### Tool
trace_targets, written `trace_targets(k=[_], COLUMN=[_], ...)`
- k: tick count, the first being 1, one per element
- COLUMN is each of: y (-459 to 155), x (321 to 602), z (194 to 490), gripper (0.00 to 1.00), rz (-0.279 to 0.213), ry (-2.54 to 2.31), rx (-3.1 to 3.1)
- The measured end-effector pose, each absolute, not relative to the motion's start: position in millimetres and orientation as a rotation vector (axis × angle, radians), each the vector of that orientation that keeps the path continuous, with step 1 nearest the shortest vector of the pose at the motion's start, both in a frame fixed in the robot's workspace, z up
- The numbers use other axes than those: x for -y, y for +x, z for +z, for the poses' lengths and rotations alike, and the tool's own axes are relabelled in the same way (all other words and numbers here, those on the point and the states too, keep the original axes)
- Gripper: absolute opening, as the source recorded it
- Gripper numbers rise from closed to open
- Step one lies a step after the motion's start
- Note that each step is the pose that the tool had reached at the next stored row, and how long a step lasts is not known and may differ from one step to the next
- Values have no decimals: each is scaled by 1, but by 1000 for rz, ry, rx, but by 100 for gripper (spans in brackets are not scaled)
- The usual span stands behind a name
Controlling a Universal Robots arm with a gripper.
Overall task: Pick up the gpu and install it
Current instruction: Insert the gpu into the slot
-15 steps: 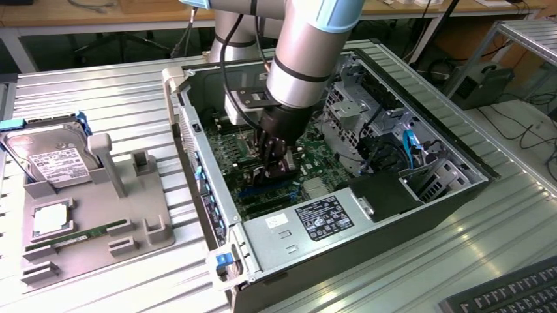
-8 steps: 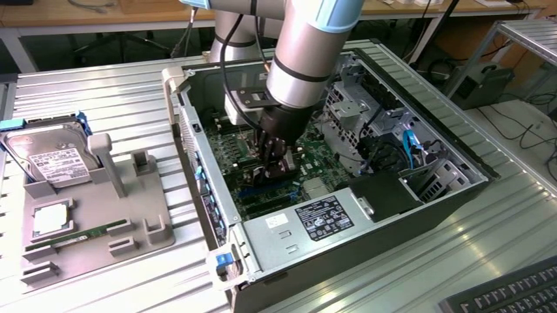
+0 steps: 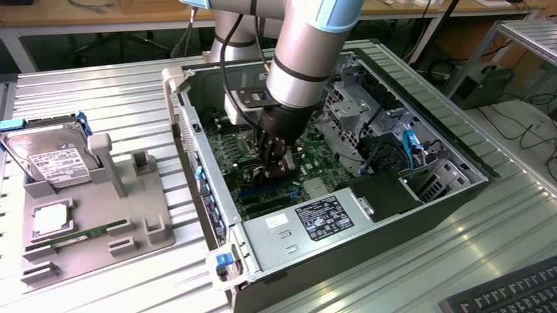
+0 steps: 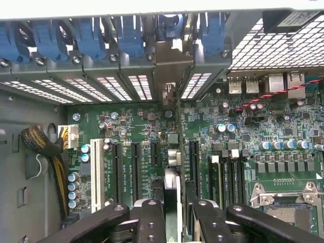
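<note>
while my arm reaches down into the open computer case (image 3: 409,195) in the exterior view, my claw (image 3: 276,171) hangs low over the motherboard (image 3: 252,176), clamped on the gpu (image 3: 261,175). off to the exterior view's left, a grey holder (image 3: 96,215) on the ribbed surface (image 3: 487,235) carries a hard drive (image 3: 48,153). seen from the wrist, my claw (image 4: 172,212) grips the gpu (image 4: 172,174) edge-on between its fingers (image 4: 152,220), the card standing upright above the black expansion slots (image 4: 136,167), its bracket (image 4: 173,66) up at the rear vents.
</note>
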State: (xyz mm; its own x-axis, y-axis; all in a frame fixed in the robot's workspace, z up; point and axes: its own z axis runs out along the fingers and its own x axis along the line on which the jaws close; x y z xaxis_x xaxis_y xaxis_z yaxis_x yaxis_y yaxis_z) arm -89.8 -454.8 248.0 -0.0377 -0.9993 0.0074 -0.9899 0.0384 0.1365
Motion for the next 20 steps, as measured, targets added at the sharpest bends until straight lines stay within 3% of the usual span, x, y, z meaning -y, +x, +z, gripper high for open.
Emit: trace_targets(k=[20], y=[-88], x=[452], z=[248], gripper=[26], rz=[-129], ry=[2098], rx=[2186])
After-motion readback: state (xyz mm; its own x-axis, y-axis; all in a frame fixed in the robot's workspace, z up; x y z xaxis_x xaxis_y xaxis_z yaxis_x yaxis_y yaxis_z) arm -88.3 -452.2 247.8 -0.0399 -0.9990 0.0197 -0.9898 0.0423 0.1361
